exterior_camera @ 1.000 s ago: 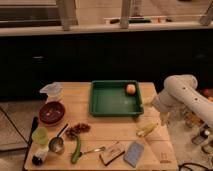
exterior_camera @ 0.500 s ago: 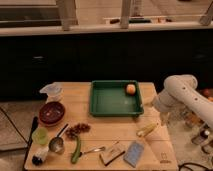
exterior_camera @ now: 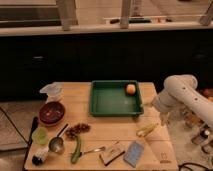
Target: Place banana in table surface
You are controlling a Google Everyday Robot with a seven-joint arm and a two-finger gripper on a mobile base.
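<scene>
Table surface (exterior_camera: 100, 125): broad pale wood planks.
Green tray (exterior_camera: 114, 100) at centre back, orange (exterior_camera: 130, 89) in far right corner.
Gripper (exterior_camera: 163, 119) off right table edge, below white arm; jaw state cannot tell.
Banana (exterior_camera: 147, 130) lying free on wood, near right edge, just beside gripper.
Judged light, soft, bruisable, smooth skin; best gripped mid-length across narrow width, gentle squeeze.

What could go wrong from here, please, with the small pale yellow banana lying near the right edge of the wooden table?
1. The small pale yellow banana lies on the light wooden table surface close to its right edge; a nudge might roll it off.
2. The gripper hangs just above and right of the banana, so the white arm could brush it when pulling away.
3. The green plastic tray sits close to the arm and might get bumped.
</scene>
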